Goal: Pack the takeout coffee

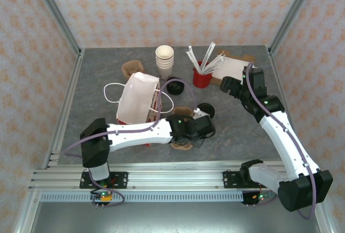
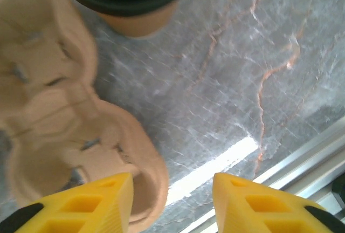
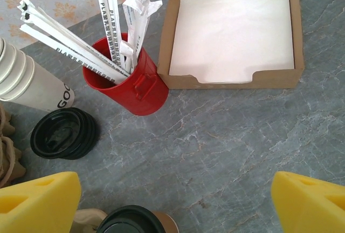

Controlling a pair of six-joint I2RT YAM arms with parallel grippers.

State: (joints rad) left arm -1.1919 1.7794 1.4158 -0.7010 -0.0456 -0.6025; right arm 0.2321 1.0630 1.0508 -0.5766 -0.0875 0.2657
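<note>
Fingers (image 2: 108, 206) of the left gripper (image 2: 172, 190) stand partly apart, gripping nothing, over a pulp carrier (image 2: 54, 109). Just beyond them the coffee (image 2: 135, 6) stands upright on the table (image 2: 242, 82), right of the bag (image 1: 137, 101). Right gripper (image 3: 175, 190) hangs wide open and empty, with loose lids (image 3: 63, 133), a straw pot (image 3: 135, 90) and a napkin box (image 3: 280, 78) ahead.

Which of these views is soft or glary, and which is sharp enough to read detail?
Left wrist view: the tan moulded-pulp cup carrier is blurred, and a bright glare streak crosses the grey stone-pattern tabletop. Right wrist view: sharp, print on the white paper-wrapped straws in the red round holder is readable. Top external view: evenly lit, soft shadows.
</note>
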